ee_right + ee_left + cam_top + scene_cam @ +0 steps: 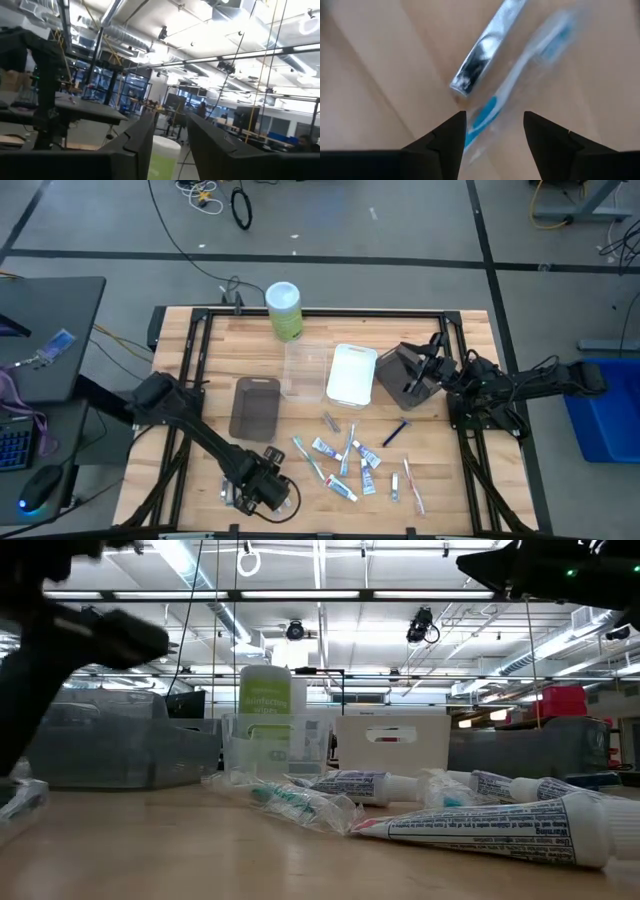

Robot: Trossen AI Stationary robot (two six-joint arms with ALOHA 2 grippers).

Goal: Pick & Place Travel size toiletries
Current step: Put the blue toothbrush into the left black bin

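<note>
Jaws of the left gripper (492,131) stand parted and hold nothing; the left wrist view shows them low over the wooden surface (190,480), straddling a blue toothbrush in clear wrap (520,87) with a small silver piece (482,52) lying just beside it. In the high view that gripper (262,490) sits near the front edge, left of the main scatter.

Moving right, the grey tray (254,408), the clear tray (306,368) and the white tray (351,373) stand in a row in front of the tall green bottle (284,310), and none of them shows anything inside as far as the overhead picture tells. Nearly all the toiletries lie loose in front of the trays: mini toothpaste tubes (326,447), another wrapped toothbrush (309,459), a dark blue stick (397,432) and a pink toothbrush (413,488) at the right end of the group. The low view confirms tubes (500,828) resting flat on the surface.

Farther right, the right gripper (412,380) waits lifted beside the white tray, its jaws slightly apart and empty, pointing out toward the room.

By my reading the task is barely begun: nothing is placed yet, the first pick is only being lined up, and the whole pile remains to be moved.
</note>
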